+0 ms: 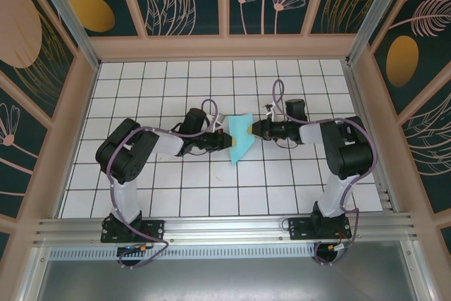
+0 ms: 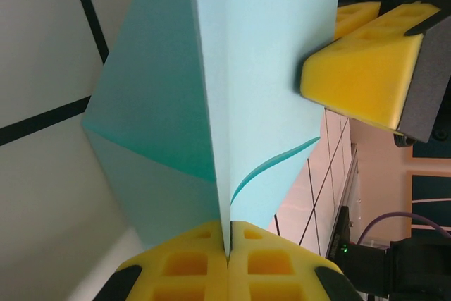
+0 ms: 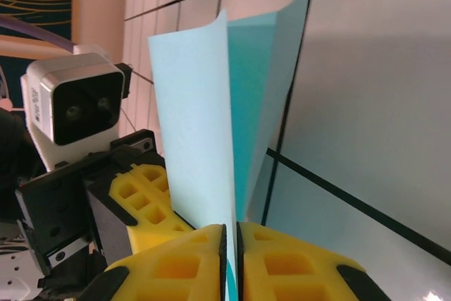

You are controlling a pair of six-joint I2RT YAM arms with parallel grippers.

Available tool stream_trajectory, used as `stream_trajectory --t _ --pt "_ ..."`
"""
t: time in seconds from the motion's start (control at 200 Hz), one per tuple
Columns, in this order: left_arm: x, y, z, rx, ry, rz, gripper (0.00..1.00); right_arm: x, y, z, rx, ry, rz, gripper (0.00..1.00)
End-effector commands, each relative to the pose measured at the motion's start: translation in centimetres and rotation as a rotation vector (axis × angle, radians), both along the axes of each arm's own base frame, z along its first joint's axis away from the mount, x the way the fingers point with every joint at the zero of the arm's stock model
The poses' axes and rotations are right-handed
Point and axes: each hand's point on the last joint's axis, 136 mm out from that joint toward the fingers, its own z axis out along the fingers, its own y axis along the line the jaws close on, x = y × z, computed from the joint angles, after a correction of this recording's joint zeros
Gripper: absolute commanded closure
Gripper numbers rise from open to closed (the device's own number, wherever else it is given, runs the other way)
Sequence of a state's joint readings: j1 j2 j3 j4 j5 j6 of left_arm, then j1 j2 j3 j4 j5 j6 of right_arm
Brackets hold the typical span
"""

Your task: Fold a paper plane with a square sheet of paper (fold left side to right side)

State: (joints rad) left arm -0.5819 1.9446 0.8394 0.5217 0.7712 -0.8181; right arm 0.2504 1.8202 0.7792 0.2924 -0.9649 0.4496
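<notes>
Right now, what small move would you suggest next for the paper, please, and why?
I'd probably lay the paper flat on the table: left gripper and right gripper both pinch it, standing on edge, where no fold can be pressed.

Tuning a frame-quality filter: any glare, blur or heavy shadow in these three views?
Top external: even light, sharp, hardly any shadow. Left wrist: the turquoise paper is crisp up close, a soft grey shadow lies on the table at left, and the background at far right is slightly soft. Right wrist: small glare spot at the bottom right corner, with a grey shadow band across the tiles.
</notes>
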Motion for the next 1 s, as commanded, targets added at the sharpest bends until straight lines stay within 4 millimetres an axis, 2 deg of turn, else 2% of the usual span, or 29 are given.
stream_trajectory --t 0.0,0.16,0.38,0.621,0.706,0.801,0.861,0.996 --pt "-0.4 -0.2 -0.7 -0.019 0.014 -0.013 0.94 0.1 0.2 0.5 -0.039 -0.007 -0.006 0.85" --pt "-0.5 0.0 -1.7 -0.004 0.031 -0.007 0.89 0.1 0.4 -0.1 -0.073 0.015 -0.015 0.86" --pt "-0.4 1.0 -2.7 0.07 0.02 0.013 0.71 0.1 0.3 -0.9 -0.13 0.049 -0.024 0.87" --pt "0.4 3.6 -1.0 0.159 -0.042 0.055 0.47 0.0 0.6 -0.7 -0.131 0.045 -0.016 0.87" --pt "0.7 4.5 -0.3 0.186 -0.061 0.07 0.43 0.0 0.8 -0.6 -0.129 0.046 -0.014 0.87" --pt "1.0 4.7 0.9 0.196 -0.085 0.077 0.43 0.0 0.9 -0.6 -0.13 0.044 -0.01 0.87" --pt "1.1 4.5 2.1 0.167 -0.098 0.075 0.48 0.0 1.0 -0.6 -0.132 0.045 -0.009 0.87" --pt "0.5 2.7 4.6 0.092 -0.127 0.021 0.54 -0.1 1.1 -0.6 -0.133 0.042 -0.006 0.87"
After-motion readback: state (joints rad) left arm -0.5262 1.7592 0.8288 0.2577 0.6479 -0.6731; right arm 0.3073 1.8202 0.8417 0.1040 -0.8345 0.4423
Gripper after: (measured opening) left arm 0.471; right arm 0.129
